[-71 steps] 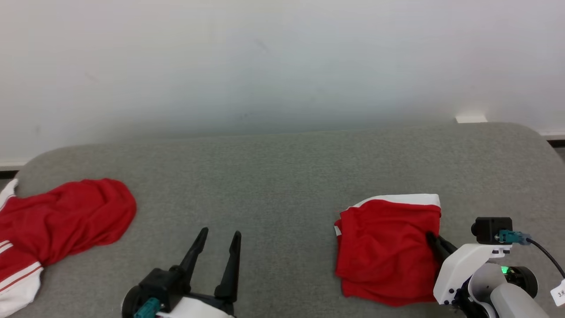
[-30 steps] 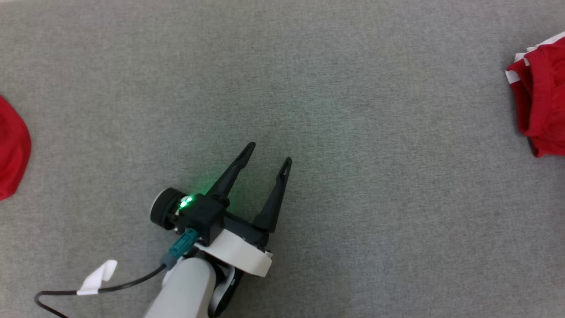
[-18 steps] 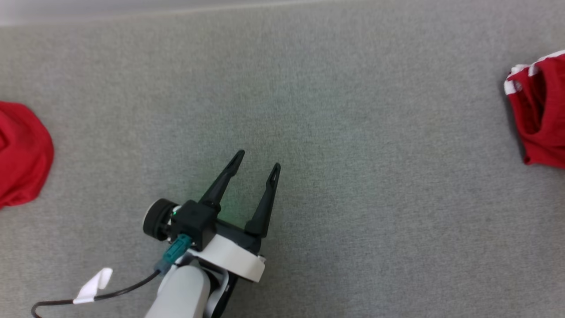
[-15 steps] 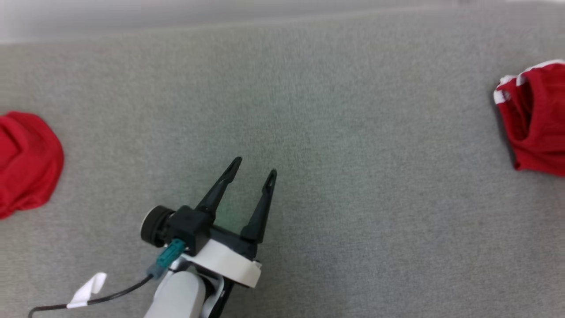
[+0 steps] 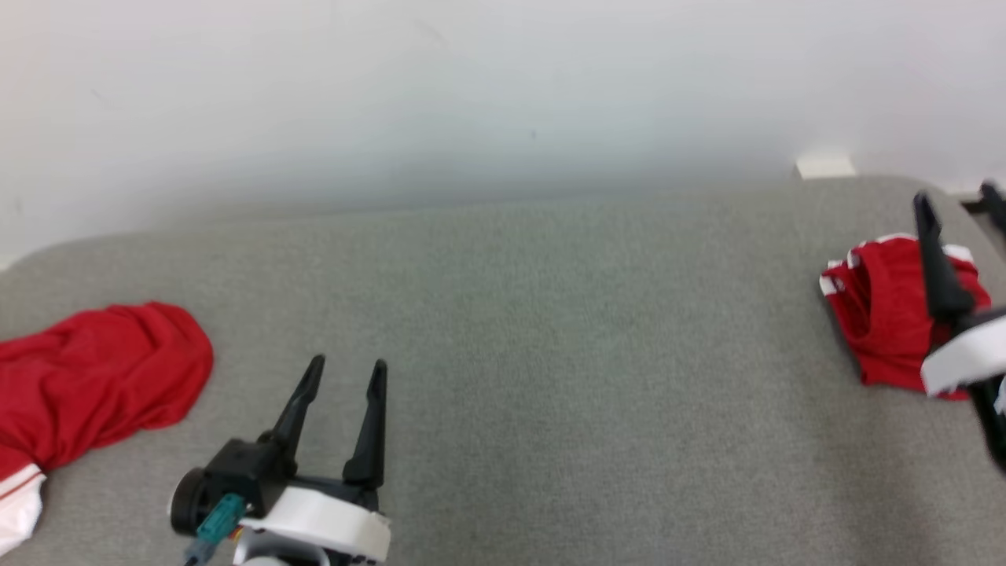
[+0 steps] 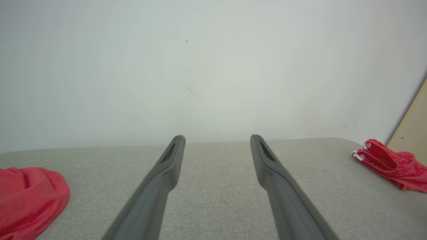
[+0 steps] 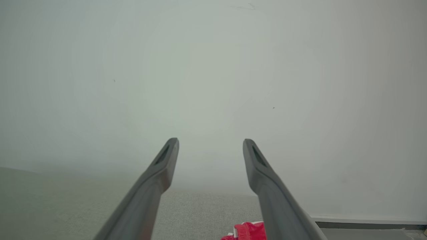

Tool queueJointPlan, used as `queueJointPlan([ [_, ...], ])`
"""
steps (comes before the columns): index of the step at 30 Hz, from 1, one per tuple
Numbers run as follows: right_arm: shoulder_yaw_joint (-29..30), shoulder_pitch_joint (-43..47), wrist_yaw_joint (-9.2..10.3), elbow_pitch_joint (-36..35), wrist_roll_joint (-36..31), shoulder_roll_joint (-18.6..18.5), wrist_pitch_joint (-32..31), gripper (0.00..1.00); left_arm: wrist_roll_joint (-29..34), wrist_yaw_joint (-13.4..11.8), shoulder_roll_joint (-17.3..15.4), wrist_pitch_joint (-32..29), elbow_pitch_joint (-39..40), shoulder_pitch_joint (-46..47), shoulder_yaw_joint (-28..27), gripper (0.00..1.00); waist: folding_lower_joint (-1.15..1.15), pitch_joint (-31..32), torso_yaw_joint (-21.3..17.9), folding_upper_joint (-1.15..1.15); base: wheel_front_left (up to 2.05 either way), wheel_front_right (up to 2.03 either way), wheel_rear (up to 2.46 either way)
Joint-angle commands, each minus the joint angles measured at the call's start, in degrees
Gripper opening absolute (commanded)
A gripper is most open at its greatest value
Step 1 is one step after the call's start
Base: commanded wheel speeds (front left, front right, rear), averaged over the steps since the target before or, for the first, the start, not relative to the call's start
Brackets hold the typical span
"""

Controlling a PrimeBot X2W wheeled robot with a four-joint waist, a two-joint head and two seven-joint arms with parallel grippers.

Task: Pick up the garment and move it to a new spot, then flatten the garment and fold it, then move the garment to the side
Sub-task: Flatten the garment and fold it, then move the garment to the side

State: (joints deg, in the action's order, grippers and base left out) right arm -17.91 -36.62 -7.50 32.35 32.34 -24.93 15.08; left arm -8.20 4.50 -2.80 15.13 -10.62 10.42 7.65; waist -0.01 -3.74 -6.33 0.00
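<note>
Head view: bare mat point(image 5: 550, 354) beside garment point(image 5: 880, 330)

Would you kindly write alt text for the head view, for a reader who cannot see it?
A folded red garment with white trim lies at the far right of a grey surface, with the open right gripper overlapping it. The open left gripper shows at lower left, near a crumpled red garment.

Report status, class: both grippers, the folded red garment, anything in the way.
Left gripper open, empty. Right gripper open, not gripping folded red garment at far right. Second red garment crumpled far left, apart from both.
</note>
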Motion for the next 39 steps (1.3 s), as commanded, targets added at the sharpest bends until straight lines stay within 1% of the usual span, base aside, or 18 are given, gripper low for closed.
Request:
queueJointPlan([
  [1, 0.50, 2.94, 0.02, -1.28, 0.41, 0.44, 0.03, 1.00, -0.11, -0.08, -0.20, 0.01, 0.06, -1.19, -0.57, 1.00, 0.01, 3.34, 0.98, 0.00, 0.00, 0.00, 0.00],
  [4, 1.67, 9.35, 0.02, -5.95, -0.30, 2.16, 0.04, 1.00, 0.17, 0.09, -0.22, 0.01, 0.30, -2.65, -1.94, 1.00, 0.01, 4.40, 1.52, 0.00, 0.00, 0.00, 0.00],
  [10, 4.74, 21.82, 0.02, -13.79, -2.08, 7.17, 0.05, 1.00, -0.64, -0.38, -0.18, 0.01, 0.35, -5.71, -3.80, 1.00, 0.01, 5.74, 2.08, 0.00, 0.00, 0.00, 0.00],
  [13, 6.66, 26.46, 0.02, -16.74, -2.26, 9.77, 0.05, 1.00, -1.41, -0.90, -0.20, 0.01, 0.13, -7.71, -4.61, 1.00, 0.01, 6.14, 1.93, 0.00, 0.00, 0.00, 0.00],
  [17, 8.60, 31.46, 0.02, -19.69, -4.20, 12.30, 0.04, 1.00, -2.16, -1.53, -0.21, 0.01, 0.04, -9.89, -4.72, 1.00, 0.01, 6.37, 1.87, 0.00, 0.00, 0.00, 0.00],
  [23, 10.94, 36.21, 0.02, -21.74, -6.80, 15.40, 0.04, 1.00, -3.14, -2.38, -0.21, 0.01, -0.33, -11.26, -3.65, 1.00, 0.01, 6.55, 2.49, 0.00, 0.00, 0.00, 0.00],
  [27, 11.36, 37.77, 0.02, -22.42, -8.23, 16.48, 0.05, 1.00, -3.43, -2.81, -0.20, 0.01, -0.24, -11.12, -3.13, 1.00, 0.01, 6.48, 2.71, 0.00, 0.00, 0.00, 0.00],
  [39, 11.21, 38.18, 0.02, -22.46, -10.07, 17.41, 0.05, 1.00, -3.27, -2.70, -0.21, 0.01, -0.09, -10.18, -2.95, 1.00, 0.01, 6.26, 2.89, 0.00, 0.00, 0.00, 0.00],
])
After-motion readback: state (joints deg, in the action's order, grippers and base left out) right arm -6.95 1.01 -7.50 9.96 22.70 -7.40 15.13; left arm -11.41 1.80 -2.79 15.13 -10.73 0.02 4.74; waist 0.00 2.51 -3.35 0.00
